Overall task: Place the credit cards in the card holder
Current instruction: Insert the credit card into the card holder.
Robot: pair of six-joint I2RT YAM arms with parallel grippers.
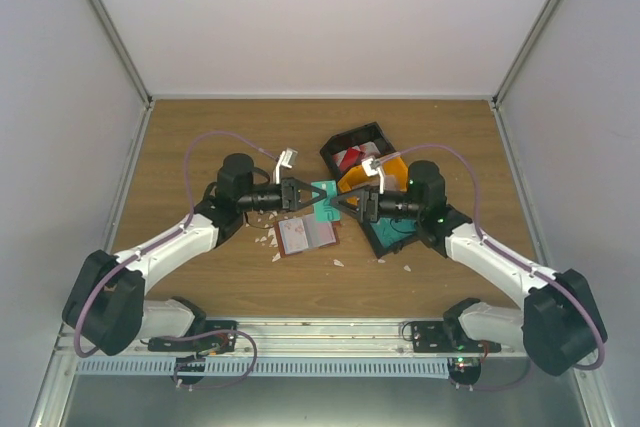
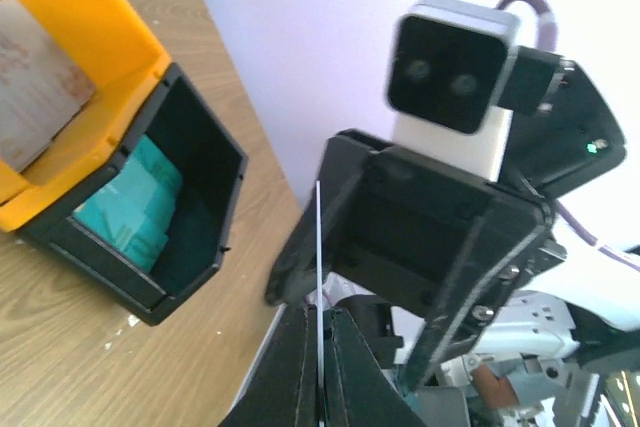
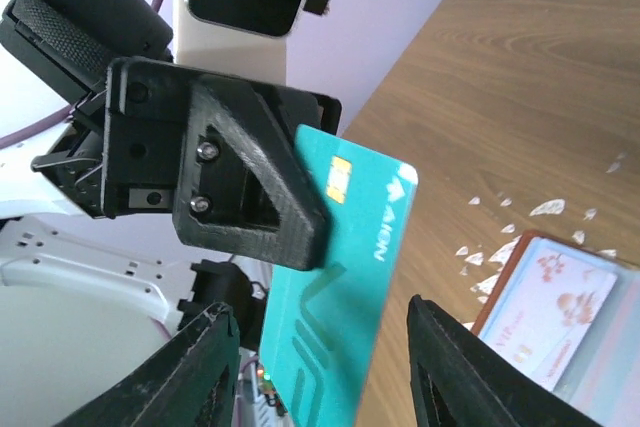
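Reaching across the wooden surface [image 1: 200,137], the left arm [image 1: 170,242] and right arm [image 1: 495,249] meet over its middle. The card holder [image 1: 305,235] lies open beneath them, ready for loading, a pale card [image 3: 555,312] resting on it. The left jaws pinch the teal card [image 3: 330,327] in mid-air; the right jaws stand open around its free end, probably to re-grip it.

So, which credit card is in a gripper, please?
The teal card pinched in the left gripper; the others lie in bins or on the card holder.
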